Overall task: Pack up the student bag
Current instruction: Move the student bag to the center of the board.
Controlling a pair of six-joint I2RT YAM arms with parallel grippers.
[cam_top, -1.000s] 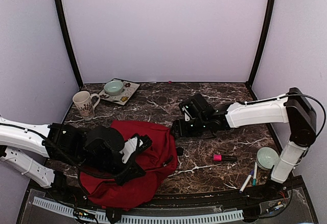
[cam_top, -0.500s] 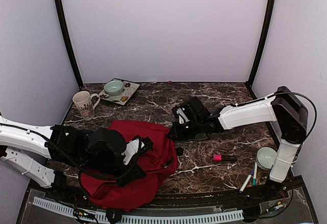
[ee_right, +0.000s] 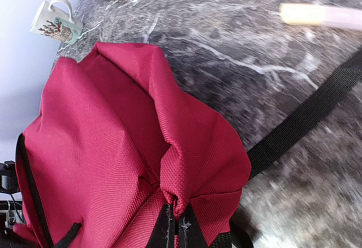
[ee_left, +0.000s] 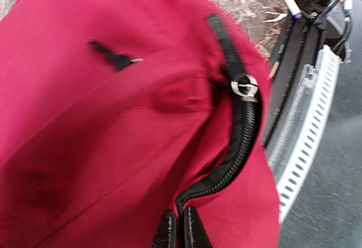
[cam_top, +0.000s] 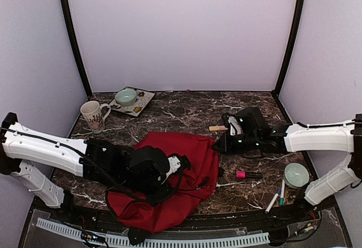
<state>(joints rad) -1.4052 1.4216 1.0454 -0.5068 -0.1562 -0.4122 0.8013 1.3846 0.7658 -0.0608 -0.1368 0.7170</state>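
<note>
From above, the student bag [cam_top: 169, 211] lies slumped on the marble table [cam_top: 181, 112] near its front edge, and both sets of jaws are on it. The left arm [cam_top: 45, 146] reaches in from the side, and its wrist hides the left jaws over the bag's middle. The right arm [cam_top: 319, 137] stretches across so that the right jaws meet the bag's far right corner. A pale marker [cam_top: 218, 128] lies just beyond the right jaws, a pink highlighter [cam_top: 248, 175] lies nearer the front than they do, and a mug [cam_top: 93, 115] stands well off on the far side of the left jaws. In the left wrist view, the left jaws are clenched, their fingers [ee_left: 167, 232] pressed together on the red fabric where the black zipper [ee_left: 243, 135] ends. The zipper runs away from the jaws up to a metal pull ring [ee_left: 244, 85], and the bag fills nearly everything ahead of them. In the right wrist view, the right jaws are also clenched, their fingers [ee_right: 165, 231] pinching a raised fold of the bag's fabric. A black strap [ee_right: 305, 120] trails away from the jaws to the right. Far ahead to the left stands the mug [ee_right: 54, 24], and the marker [ee_right: 322, 15] shows blurred ahead to the right.
</note>
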